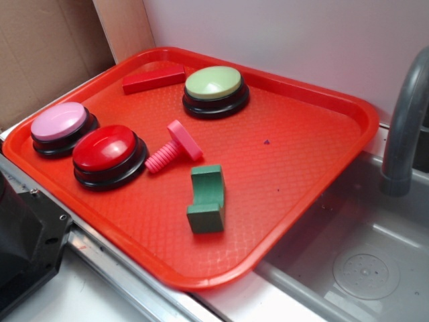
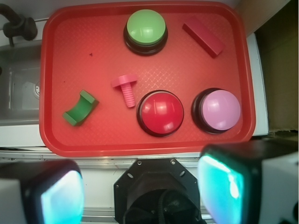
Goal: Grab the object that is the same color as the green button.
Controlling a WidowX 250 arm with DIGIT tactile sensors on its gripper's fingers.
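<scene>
1. Here the gripper (image 2: pixel 140 191) is hovering high above the red tray (image 2: pixel 56 140), fingers spread wide and holding nothing.
2. Ahead and to its left, the green block (image 2: pixel 80 108) is lying well apart from it, beside the pink screw toy (image 2: pixel 126 88).
3. The green button (image 2: pixel 145 28) is sitting farther ahead.
4. Judging by this, the approach is only beginning; the next move calls for descending over the block.

Bright even light, soft shadows (foreground blurred).
</scene>
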